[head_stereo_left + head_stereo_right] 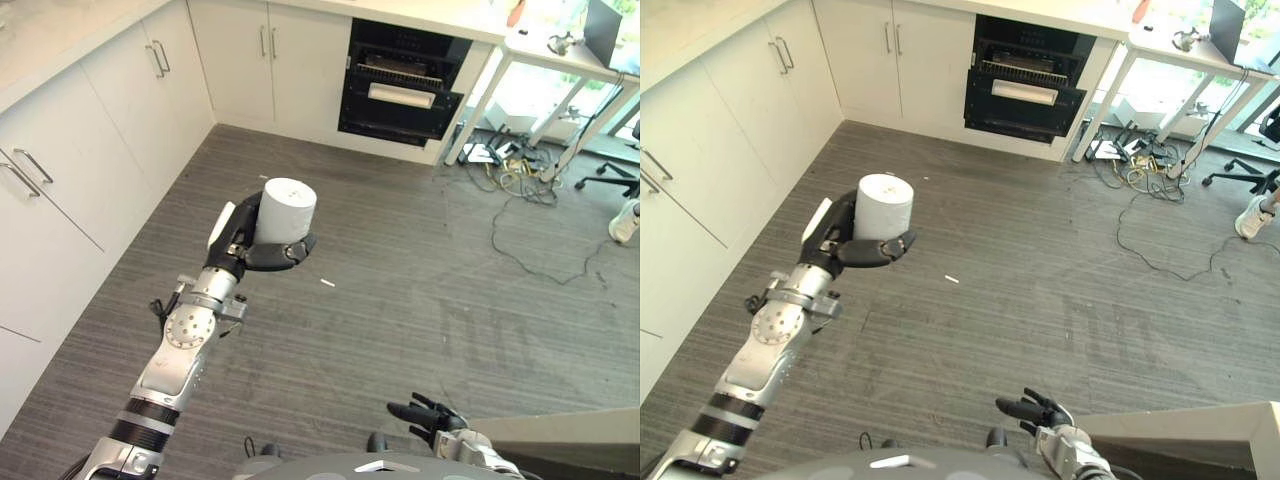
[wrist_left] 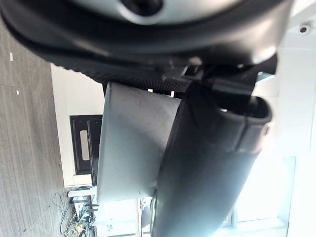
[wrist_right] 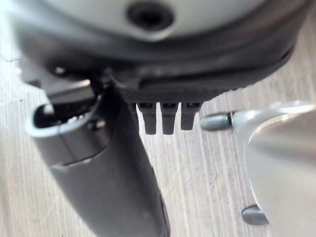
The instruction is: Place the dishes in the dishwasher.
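A white cup [image 1: 286, 211] sits upside down in my left hand [image 1: 240, 243], whose fingers and thumb are curled round its lower part, held out above the grey floor. In the left wrist view the cup [image 2: 131, 143] fills the space between the thumb and the palm. The open dishwasher [image 1: 398, 88] is far ahead in the row of white cabinets, its dark racks showing. My right hand [image 1: 432, 418] hangs low at the bottom edge with straight, relaxed fingers and holds nothing; its fingers [image 3: 162, 117] point at the floor.
White cabinets [image 1: 90, 150] run along the left and the far wall. A white table [image 1: 560, 60] stands right of the dishwasher, with loose cables [image 1: 520, 180] on the floor beneath it. A small white scrap [image 1: 327, 283] lies on the floor. A pale counter corner [image 1: 1180, 425] is at the lower right.
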